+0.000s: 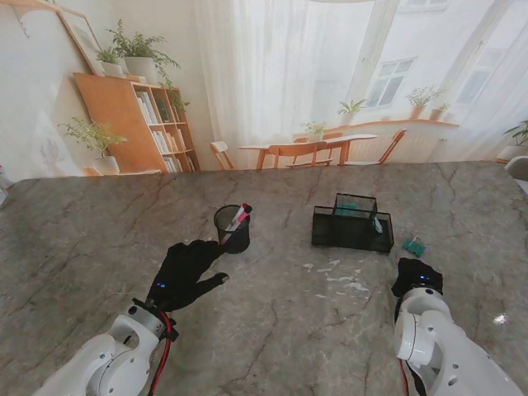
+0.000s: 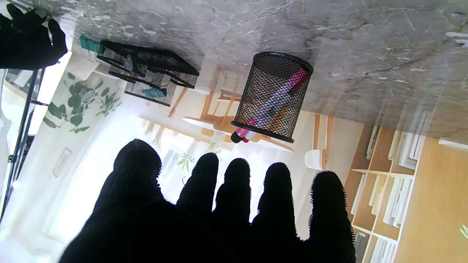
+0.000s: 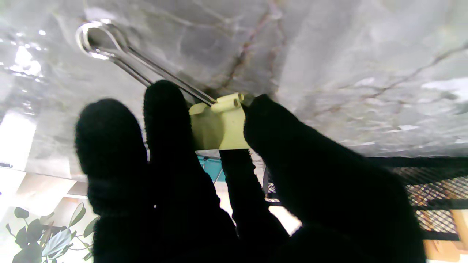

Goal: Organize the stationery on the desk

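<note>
Black knit glove on the left hand [image 1: 186, 271]: fingers spread, holding nothing, palm down just nearer to me than the mesh pen cup [image 1: 233, 228], which already has a pink marker [image 1: 240, 217] leaning in it. Centre: mesh desk organizer [image 1: 352, 224]. Right: teal binder clip [image 1: 413, 246] loose on the marble table [image 1: 280, 330], just beside the organizer. Right hand [image 1: 416, 276] pinches a pale yellow binder clip [image 3: 221, 124] between thumb and fingers. Risks: grip sits on smooth clip body, so it may slip or rotate during lift; wire handles could snag organizer mesh.
</note>
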Tool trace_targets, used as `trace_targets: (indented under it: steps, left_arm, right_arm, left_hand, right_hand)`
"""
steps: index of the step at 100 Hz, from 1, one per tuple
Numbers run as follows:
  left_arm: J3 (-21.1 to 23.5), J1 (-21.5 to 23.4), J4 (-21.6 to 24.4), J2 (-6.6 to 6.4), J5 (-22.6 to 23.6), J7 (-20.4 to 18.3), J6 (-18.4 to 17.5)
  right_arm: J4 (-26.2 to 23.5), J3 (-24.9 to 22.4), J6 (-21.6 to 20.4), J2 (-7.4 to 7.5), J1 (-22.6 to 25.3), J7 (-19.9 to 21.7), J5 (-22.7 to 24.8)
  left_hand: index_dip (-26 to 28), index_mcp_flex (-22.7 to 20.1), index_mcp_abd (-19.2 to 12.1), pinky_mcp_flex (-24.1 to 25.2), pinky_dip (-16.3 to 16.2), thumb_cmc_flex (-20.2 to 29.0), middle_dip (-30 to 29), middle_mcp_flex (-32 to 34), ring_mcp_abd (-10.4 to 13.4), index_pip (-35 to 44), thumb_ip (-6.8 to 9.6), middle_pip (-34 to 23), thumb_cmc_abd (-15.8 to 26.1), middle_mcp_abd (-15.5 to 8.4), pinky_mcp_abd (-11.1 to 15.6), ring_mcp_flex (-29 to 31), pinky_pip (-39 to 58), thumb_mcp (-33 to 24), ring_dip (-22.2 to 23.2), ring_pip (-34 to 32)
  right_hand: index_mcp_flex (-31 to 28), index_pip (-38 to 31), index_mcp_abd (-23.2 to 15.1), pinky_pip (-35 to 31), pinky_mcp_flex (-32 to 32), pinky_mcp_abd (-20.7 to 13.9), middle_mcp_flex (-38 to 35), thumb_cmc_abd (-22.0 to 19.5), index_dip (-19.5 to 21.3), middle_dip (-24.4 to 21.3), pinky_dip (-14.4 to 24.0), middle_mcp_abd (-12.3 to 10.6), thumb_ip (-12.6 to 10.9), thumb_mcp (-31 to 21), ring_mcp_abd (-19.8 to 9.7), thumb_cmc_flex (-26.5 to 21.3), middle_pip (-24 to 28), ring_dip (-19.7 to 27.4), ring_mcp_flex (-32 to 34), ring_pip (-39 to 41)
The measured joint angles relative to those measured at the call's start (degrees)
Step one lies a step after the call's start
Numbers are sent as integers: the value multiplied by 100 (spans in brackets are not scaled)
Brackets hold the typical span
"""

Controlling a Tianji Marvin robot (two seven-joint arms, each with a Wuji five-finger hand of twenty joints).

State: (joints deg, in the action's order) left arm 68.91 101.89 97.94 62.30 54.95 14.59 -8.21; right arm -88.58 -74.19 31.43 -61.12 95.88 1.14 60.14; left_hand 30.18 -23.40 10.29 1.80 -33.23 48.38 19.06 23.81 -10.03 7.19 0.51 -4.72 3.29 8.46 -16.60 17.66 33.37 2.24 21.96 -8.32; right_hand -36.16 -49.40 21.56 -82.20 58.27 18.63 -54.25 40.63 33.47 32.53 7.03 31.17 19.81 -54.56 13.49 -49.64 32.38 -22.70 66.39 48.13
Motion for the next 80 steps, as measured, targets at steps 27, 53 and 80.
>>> trace_targets:
  steps: [27, 53, 80]
  left_arm:
    - [-9, -3, 3, 0, -3, -4, -6]
    - [-9, 2, 17, 0, -1, 10, -13]
    - [-3, 9, 27, 1, 5, 26, -14]
  right_arm:
    - [-430, -253, -66, -77, 288, -149, -177]
    - [-558, -283, -75, -64, 340, -5, -116]
    - [-484, -252, -78, -63, 280, 16, -182]
  left_hand:
    - [0, 0, 0, 0, 0, 0, 0, 0, 0, 0, 0, 0, 0, 0, 0, 2, 0, 0, 0, 0]
    - [44, -130, 3, 0, 0, 0, 0, 7, 0, 52, 0, 0, 0, 0, 1, 64, 0, 0, 0, 0]
    - [41, -167, 4, 0, 0, 0, 0, 7, 0, 57, 0, 0, 0, 0, 1, 65, 0, 0, 0, 0]
  right_hand:
    - [-18, -57, -19, 0, 8, -58, -178, 1, 11, 401, -60, -798, -372, -256, -104, -729, 517, -6, 40, 21]
    - [18, -58, -71, 0, 8, -59, -233, -11, 11, 473, -60, -907, -428, -307, -105, -781, 539, -42, 40, 59]
    - [18, -62, -149, 0, 8, -59, -246, -17, 11, 550, -60, -952, -428, -307, -106, -782, 541, -55, 40, 65]
